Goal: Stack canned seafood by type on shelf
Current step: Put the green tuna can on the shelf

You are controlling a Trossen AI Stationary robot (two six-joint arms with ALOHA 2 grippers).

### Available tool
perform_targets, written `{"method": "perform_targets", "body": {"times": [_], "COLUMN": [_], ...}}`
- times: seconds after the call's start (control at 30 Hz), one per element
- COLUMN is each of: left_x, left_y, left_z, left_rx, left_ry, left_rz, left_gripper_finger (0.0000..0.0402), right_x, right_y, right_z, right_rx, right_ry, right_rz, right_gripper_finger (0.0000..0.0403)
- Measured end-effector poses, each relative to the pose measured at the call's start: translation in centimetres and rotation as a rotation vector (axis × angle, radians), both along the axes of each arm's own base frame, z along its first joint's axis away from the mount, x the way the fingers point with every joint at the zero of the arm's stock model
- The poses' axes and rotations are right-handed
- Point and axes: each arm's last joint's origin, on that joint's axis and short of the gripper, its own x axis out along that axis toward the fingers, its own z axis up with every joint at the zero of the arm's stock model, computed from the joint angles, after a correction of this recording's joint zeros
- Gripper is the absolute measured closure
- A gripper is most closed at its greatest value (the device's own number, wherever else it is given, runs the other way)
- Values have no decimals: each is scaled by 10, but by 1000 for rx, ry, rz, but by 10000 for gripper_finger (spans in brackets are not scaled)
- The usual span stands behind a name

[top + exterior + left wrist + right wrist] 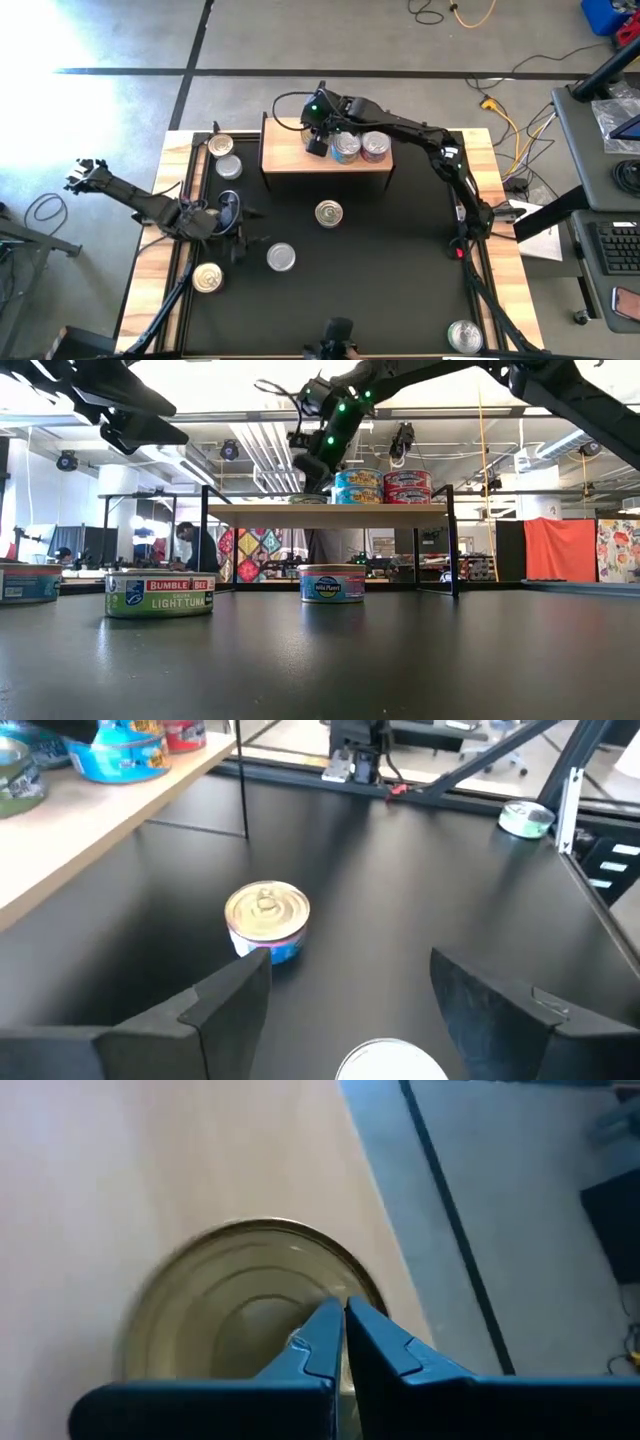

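Note:
The light-wood shelf [290, 158] stands at the table's far side. It bears a stack of blue-labelled tins [358, 487], a stack of red-labelled tins [407, 487] and, to their left, a single gold-lidded tin [215, 1300]. My right gripper [343, 1315] is shut and points down right over that tin's lid. My left gripper [350, 980] hangs open above the table's left part and holds nothing. A silver-lidded tin [390, 1060] lies just below and ahead of it, and a gold-lidded blue tin [268, 915] stands farther on. My right gripper's shut fingertips [325, 1330] slant down from the right over the lid [250, 1280] of the single tin on the shelf, near the lid's edge. Whether they touch the lid I cannot tell.
Two tins [221, 146] [229, 167] stand on the table left of the shelf. Another tin [207, 278] is near the left edge, and a green-labelled one [465, 336] sits at the near right corner. The middle and right of the black table top [400, 260] hold nothing else.

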Motion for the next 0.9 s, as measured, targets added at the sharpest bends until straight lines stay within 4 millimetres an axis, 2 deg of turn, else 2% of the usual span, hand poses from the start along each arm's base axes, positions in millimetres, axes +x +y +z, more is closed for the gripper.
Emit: {"method": "perform_targets", "body": {"times": [0.2,0.37,0.5,0.63,0.9], "left_x": [-3,-3,1,5,6], "left_y": [-9,-16,-19,-22,-24], "left_z": [-3,-10,-14,-18,-18], "left_rx": [45,80,105,113,98], "left_ry": [-6,5,23,28,19], "left_rz": [29,64,77,86,80], "left_gripper_finger": [144,144,144,144,144], "right_x": [2,1,3,3,1], "right_y": [4,25,32,24,1], "right_z": [2,17,10,-1,0], "right_rx": [-14,11,41,51,-24], "right_ry": [11,21,38,65,25], "right_rz": [0,6,27,0,-52], "right_gripper_finger": [390,390,390,390,390]}}
